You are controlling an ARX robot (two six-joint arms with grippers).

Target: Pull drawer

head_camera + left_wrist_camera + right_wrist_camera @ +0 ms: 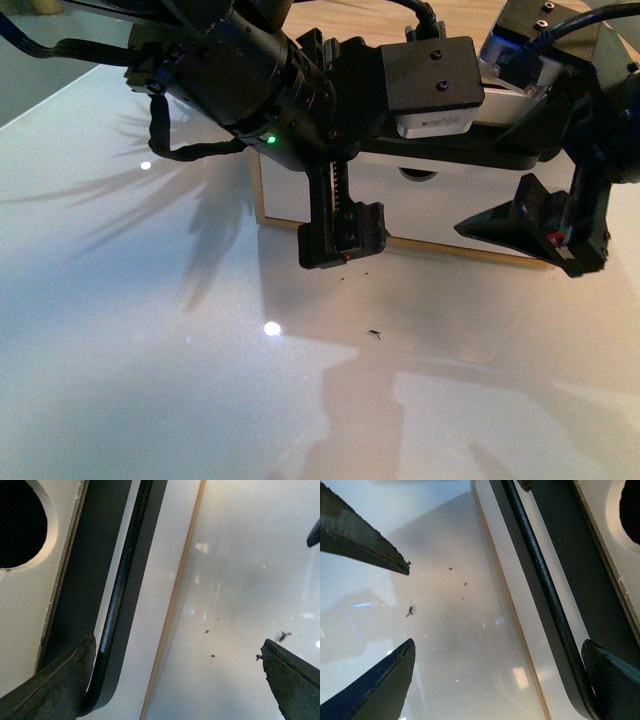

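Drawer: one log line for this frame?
phase: pre-grasp | left gripper: open, straddling long black bar handle | right gripper: open, straddling handle | white-fronted drawer: not visibly pulled

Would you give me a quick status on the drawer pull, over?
Left tool open, right tool open. Both straddle drawer handle, ungripped. Only specks nearby.

The table (pixel 150 380) is glossy white, and its top mirrors 2 bright light spots among soft dark shadows. The drawer (pixel 450 205) sits in a low wooden casing (pixel 285 200) that stands directly on the table, with a pale wood strip along the bottom edge where it meets the surface. In front of the drawer, a little apart from that strip, lies 1 small dark fleck (pixel 374 334). A few finer dark specks (pixel 207 631) lie scattered between the fleck and the drawer.
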